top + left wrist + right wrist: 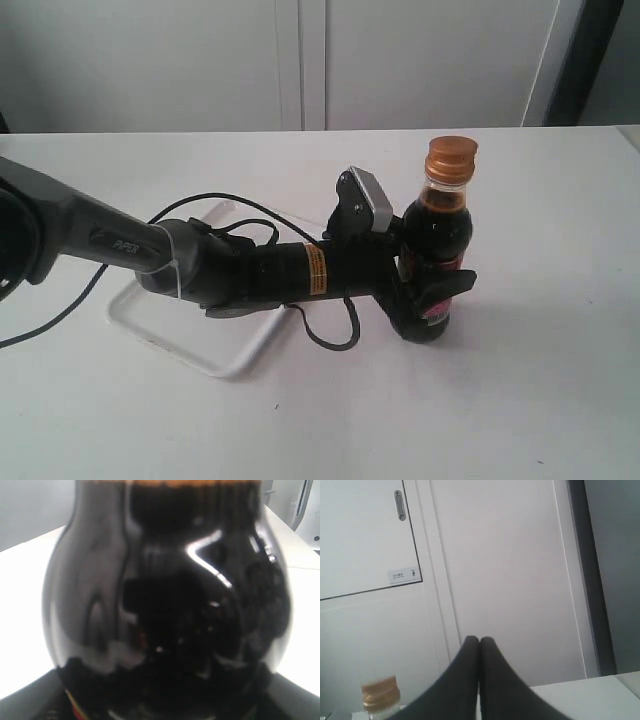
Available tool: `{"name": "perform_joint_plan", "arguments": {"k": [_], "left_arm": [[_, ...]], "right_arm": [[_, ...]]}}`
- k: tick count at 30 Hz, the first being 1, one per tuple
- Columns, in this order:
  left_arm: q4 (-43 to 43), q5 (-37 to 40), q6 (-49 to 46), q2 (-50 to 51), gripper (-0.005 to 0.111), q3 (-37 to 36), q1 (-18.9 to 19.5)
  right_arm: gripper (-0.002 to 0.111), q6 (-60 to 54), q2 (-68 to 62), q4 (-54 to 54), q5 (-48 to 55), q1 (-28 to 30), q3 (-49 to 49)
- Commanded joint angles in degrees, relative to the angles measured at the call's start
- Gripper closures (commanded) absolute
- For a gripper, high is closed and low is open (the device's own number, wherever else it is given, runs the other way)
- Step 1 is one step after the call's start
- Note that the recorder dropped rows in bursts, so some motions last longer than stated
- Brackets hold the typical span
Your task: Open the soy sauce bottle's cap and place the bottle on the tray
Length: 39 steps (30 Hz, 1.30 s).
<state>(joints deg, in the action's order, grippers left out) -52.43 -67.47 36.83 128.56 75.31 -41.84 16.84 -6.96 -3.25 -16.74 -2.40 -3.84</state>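
Note:
The soy sauce bottle (437, 250) stands upright on the white table, right of centre, full of dark liquid. Its golden-orange cap (450, 157) sits down on the neck. My left gripper (425, 290) reaches in from the left and is shut on the bottle's lower body. In the left wrist view the dark bottle (165, 605) fills the picture and hides the fingers. The white tray (190, 335) lies under the left arm, partly covered by it. My right gripper (479, 641) is shut and empty, pointing at a wall; the cap (380, 690) shows low in that view.
A black cable (70, 305) loops from the left arm over the table. White cabinet doors (300, 60) stand behind the table. The right arm does not show in the exterior view.

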Motion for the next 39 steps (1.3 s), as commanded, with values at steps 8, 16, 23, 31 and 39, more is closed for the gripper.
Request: {"name": "perform_joint_plan", "arguments": {"k": [8,16,23,31,39], "left_arm": [[-1.9,0.87,-0.29,-0.23,0.107,0.08,-0.15],[-1.9,3.58,-0.29,-0.23,0.107,0.08,-0.15],[-1.9,4.11,-0.29,-0.23,0.107,0.08,-0.15],[-1.9,4.11,-0.29,-0.23,0.107,0.08,-0.15],[-2.03,4.09,0.58,-0.23,0.107,0.08,-0.15]], "right_arm": [[0.108,4.34,-26.46,-9.56,-0.32,0.12,-19.87],[0.108,4.43,-40.52,-13.73,5.37,0.12,-29.38],[0.108,0.63,-49.45,-17.49,22.65,0.12,-37.21],[0.108,-18.95,-57.38,-8.76,45.76,0.12,-45.61],[0.108,-52.22,-66.48,24.89,63.57,0.21,-53.37]]}}
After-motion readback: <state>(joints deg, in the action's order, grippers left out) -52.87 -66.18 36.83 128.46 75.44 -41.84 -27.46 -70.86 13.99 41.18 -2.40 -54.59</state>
